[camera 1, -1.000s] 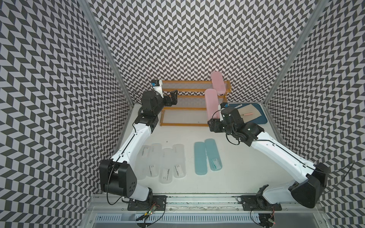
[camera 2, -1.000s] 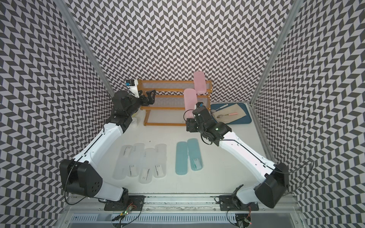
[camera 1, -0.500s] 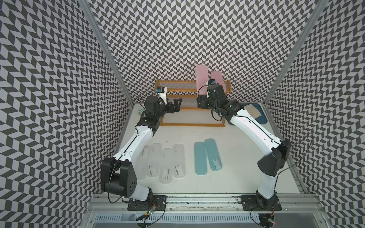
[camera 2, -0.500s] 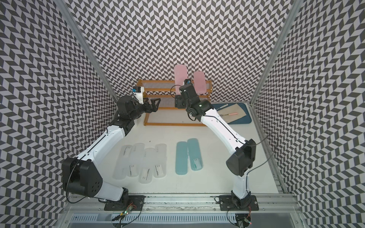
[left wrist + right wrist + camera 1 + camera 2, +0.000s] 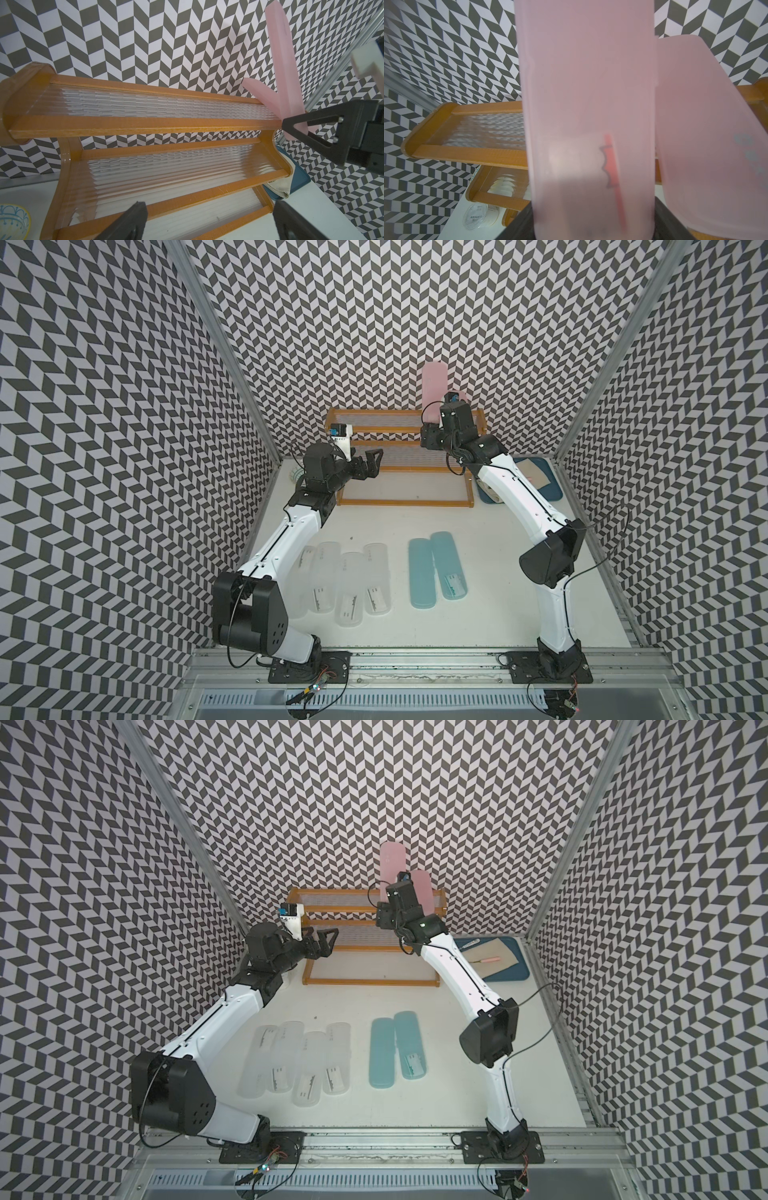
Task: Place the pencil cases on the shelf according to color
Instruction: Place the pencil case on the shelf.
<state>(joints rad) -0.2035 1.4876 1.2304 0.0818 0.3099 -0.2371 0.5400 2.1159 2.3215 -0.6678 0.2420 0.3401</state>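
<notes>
My right gripper (image 5: 430, 436) (image 5: 591, 228) is shut on the lower end of a pink pencil case (image 5: 434, 387) (image 5: 392, 863) (image 5: 587, 104) and holds it upright over the right end of the shelf's top tier. The other pink case (image 5: 423, 891) (image 5: 706, 124) (image 5: 259, 91) leans on that tier beside it. The orange-framed shelf (image 5: 403, 502) (image 5: 370, 982) (image 5: 145, 124) stands against the back wall. My left gripper (image 5: 374, 460) (image 5: 209, 207) hangs open and empty in front of the shelf's left part. Two teal cases (image 5: 436, 568) and several clear cases (image 5: 345, 585) lie on the near table.
A blue tray (image 5: 550, 491) (image 5: 513, 969) with a beige cloth and a pink-handled spoon (image 5: 490, 960) sits right of the shelf. A patterned bowl (image 5: 12, 220) (image 5: 296, 475) sits at the shelf's left end. Patterned walls close in at the back and both sides.
My right arm has swung the pink case up from in front of the shelf to upright over the top tier, beside the other pink case. My left gripper dropped slightly, staying open.
</notes>
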